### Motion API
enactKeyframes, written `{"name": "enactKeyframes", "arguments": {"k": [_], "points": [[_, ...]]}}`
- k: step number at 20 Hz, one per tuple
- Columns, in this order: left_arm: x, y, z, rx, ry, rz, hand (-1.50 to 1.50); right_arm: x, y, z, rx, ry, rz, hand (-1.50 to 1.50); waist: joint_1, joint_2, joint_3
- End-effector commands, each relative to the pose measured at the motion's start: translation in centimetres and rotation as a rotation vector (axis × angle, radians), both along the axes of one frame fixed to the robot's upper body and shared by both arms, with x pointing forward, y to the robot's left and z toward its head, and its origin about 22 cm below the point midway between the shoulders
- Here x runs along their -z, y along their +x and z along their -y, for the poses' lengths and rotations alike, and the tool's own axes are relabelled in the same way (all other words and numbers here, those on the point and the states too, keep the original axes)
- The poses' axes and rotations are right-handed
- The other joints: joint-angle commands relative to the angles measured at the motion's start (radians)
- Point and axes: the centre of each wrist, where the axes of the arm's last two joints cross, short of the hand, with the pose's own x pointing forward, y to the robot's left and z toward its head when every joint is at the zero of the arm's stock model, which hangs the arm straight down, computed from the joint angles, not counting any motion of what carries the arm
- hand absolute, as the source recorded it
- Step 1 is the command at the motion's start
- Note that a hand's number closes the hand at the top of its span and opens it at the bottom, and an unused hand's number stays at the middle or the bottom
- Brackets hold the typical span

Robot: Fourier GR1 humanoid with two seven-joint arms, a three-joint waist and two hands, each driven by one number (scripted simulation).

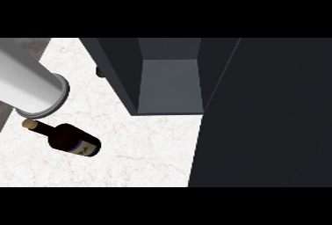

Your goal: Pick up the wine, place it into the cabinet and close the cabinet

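- Neither hand shows in the head view, so how far open either one is, or what it holds, cannot be told.
- A thick grey cylinder enters from the upper left and ends in a round rimmed face just above the bottle's cork (whether it is part of an arm or a separate object cannot be told); whether it touches the bottle is unclear.
- The wine bottle stands upright on the white marbled counter, at the left of the view.
- Its glass is dark, nearly black, with a tan cork end at the upper left in the view and a label with a blue band near its base, which is at the lower right.
- The bottle stands outside the cabinet, well to the left of its opening and lower in the view.
- The cabinet stands open at the top centre: dark walls around a grey inner floor, its front edge meeting the counter.
- A large dark panel fills the right side from top to bottom (probably the cabinet's open door).
- Bare counter lies between the bottle and the cabinet's front edge, and below the bottle down to the lower edge.
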Motion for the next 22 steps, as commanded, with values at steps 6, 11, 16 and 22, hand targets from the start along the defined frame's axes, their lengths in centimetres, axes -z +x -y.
{"name": "enactKeyframes", "arguments": {"k": [6, 11, 16, 22], "points": [[2.0, 0.5, 0.9, -0.017, 0.041, -0.021, -1.5, -2.5, -4.2, 1.1, 0.074, 0.001, 0.067, -1.5, -0.001, -0.005, 0.0], [4.4, 1.8, 1.7, 0.006, 0.036, -0.038, -1.5, -2.5, -2.9, 0.3, 0.065, -0.029, 0.091, -1.5, -0.002, -0.001, 0.0], [5.7, 2.3, 2.4, -0.023, 0.075, -0.038, -1.5, -3.2, -4.1, 1.0, 0.058, -0.044, 0.074, -1.5, -0.005, -0.002, 0.0], [9.3, 2.9, 3.5, -0.031, 0.092, -0.049, -1.5, -3.5, -3.1, 0.9, 0.058, -0.015, 0.078, -1.5, -0.001, 0.001, 0.0]]}}
